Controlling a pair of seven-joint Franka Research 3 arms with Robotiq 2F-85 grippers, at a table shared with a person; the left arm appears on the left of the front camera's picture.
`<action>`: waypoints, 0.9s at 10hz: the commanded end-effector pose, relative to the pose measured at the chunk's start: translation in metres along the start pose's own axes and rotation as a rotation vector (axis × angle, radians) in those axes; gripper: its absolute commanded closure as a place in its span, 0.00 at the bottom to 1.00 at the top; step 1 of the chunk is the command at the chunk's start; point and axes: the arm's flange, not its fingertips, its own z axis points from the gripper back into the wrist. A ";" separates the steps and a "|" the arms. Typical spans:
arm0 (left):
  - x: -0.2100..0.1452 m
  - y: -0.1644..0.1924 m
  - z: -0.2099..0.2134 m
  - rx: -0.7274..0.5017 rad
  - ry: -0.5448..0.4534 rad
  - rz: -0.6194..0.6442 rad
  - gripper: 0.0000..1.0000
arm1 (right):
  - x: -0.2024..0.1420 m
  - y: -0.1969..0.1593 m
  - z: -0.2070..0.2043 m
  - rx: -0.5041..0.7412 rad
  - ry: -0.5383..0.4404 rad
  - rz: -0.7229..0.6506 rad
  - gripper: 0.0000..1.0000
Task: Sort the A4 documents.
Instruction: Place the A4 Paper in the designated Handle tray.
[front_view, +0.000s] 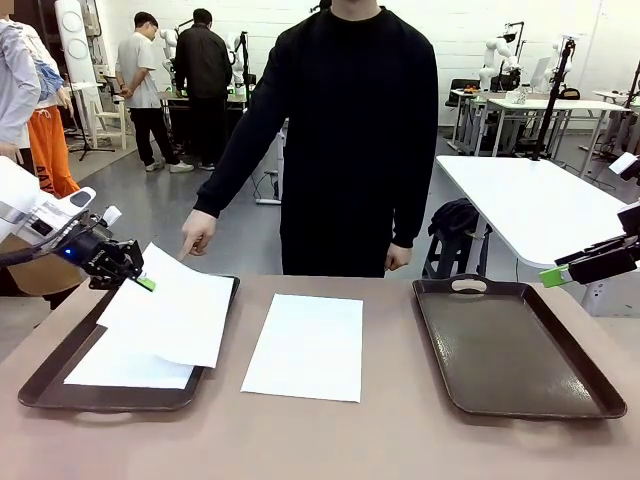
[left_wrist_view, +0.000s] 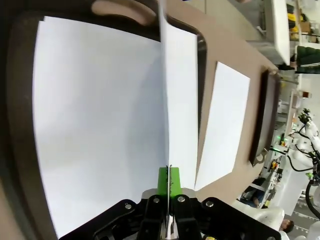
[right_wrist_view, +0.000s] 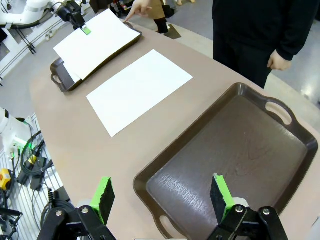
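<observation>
Worktop (front_view: 400, 440): brown surface carrying two dark trays with a sheet of paper between them.
Left tray (front_view: 40, 385): dark brown, with handles, on the robot's left side of the worktop.
Lower sheet (front_view: 125, 368): white paper lying flat inside the left tray, partly covered by the sheet above it.
Held sheet (front_view: 180, 315): white paper raised and tilted over the left tray, overlapping the lower sheet. In the left wrist view it runs almost edge-on up from the pads.
Left claw (front_view: 143, 281): closed on the held sheet, green pads pinching its far left edge above the tray's far end.
Middle sheet (front_view: 305, 345): white paper flat on the bare worktop between the trays, apart from both.
Right tray (front_view: 510, 350): dark brown, with handles, on the robot's right side.
Right claw (right_wrist_view: 162, 192): jaws wide apart, hanging over the near end of the right tray.
Person: stands at the far side in a black top.
Pointing hand (front_view: 197, 232): index finger aimed down near the far edge of the left tray, just beyond the held sheet.
Other hand (front_view: 398, 257): hangs at the person's side.
</observation>
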 end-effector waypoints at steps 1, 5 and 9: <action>0.012 0.004 0.008 0.037 0.030 0.009 0.99 | 0.001 -0.003 -0.002 0.019 -0.019 0.011 0.00; 0.019 0.008 -0.013 0.049 0.208 -0.028 0.99 | 0.001 -0.003 -0.002 0.019 -0.019 0.011 0.00; 0.022 0.009 -0.013 0.103 0.201 0.000 0.99 | 0.001 -0.003 -0.002 0.019 -0.019 0.011 0.00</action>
